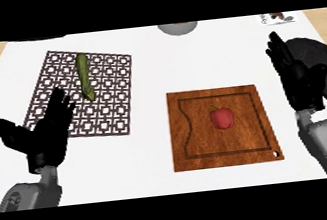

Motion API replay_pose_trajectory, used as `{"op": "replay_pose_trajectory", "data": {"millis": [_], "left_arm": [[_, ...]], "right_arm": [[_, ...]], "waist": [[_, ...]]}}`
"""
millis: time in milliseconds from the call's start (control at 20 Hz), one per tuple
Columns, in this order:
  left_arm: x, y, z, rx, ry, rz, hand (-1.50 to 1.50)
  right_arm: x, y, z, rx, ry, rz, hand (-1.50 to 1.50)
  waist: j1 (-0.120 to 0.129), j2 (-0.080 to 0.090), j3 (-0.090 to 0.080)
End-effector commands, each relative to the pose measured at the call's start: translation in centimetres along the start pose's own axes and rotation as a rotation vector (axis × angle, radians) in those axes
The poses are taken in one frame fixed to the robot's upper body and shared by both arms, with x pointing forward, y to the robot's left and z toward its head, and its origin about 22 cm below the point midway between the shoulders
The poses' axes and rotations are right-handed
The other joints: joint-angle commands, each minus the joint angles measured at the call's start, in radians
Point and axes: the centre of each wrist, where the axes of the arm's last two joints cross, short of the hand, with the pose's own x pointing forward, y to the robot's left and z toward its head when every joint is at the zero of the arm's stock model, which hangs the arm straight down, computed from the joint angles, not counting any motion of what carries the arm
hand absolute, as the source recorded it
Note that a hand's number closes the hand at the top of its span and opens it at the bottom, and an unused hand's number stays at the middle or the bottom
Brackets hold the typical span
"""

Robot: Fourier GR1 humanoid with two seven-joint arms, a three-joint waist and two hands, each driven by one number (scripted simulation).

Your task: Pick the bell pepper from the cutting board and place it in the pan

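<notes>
Fingers straight and held side by side, the right hand stands edge-on near the worktop's right edge, holding nothing, partly in front of the dark pan. The left hand rests open near the left edge, fingers relaxed and spread, over the lower corner of a patterned mat that carries a green cucumber.

The red bell pepper lies inside the recessed middle of the wooden cutting board, a little toward the board's far edge, well apart from both hands. It looks light and hollow, with a smooth, waxy skin likely to slip, and walls that would give under hard squeezing. A hold across its broad middle, thumb opposite the fingers, seems safest. The right hand is nearer both pepper and pan.
</notes>
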Motion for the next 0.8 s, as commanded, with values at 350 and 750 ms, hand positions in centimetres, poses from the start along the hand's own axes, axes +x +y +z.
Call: {"op": "replay_pose_trajectory", "data": {"millis": [350, 750], "left_arm": [[0.1, -4.4, 2.0, -0.297, -0.304, -0.157, 0.00], [-2.9, -3.6, 4.3, -0.298, -0.315, -0.169, 0.00]], "right_arm": [[2.2, -1.7, -0.4, 0.260, -0.347, 0.205, 1.50], [3.3, -9.6, 1.2, 0.475, -0.441, 0.370, -1.50]], "waist": [[-0.023, 0.014, 0.030], [-0.014, 0.012, 0.029]]}}
